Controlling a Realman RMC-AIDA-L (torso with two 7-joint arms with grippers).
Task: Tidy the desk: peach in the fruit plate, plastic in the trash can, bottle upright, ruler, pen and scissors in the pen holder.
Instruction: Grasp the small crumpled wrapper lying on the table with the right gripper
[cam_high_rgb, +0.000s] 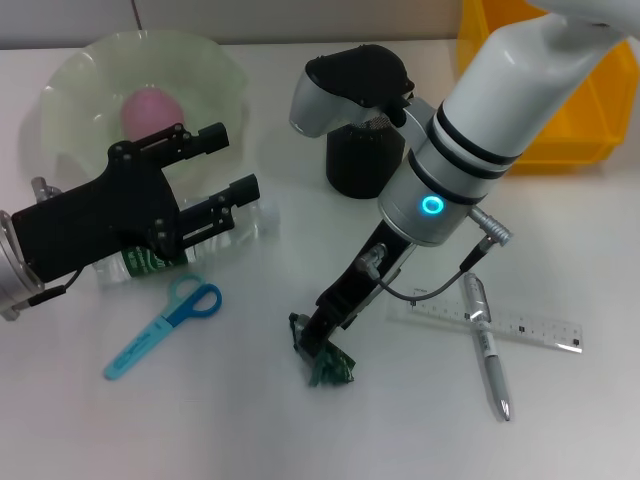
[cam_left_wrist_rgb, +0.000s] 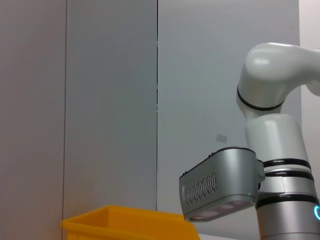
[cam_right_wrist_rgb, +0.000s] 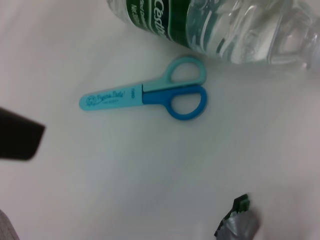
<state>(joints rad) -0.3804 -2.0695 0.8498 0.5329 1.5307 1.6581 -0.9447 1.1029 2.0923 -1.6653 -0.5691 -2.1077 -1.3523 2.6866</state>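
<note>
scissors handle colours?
Scissors: one light teal loop, one blue loop, with a teal sheath. Clearest in right wrist view.

The bottle (cam_high_rgb: 190, 245) is clear glossy plastic with a green label. The scissors (cam_high_rgb: 165, 326) have smooth blue plastic. The plastic scrap (cam_high_rgb: 325, 362) looks crinkled, dark green. The ruler (cam_high_rgb: 500, 322) is transparent.
</note>
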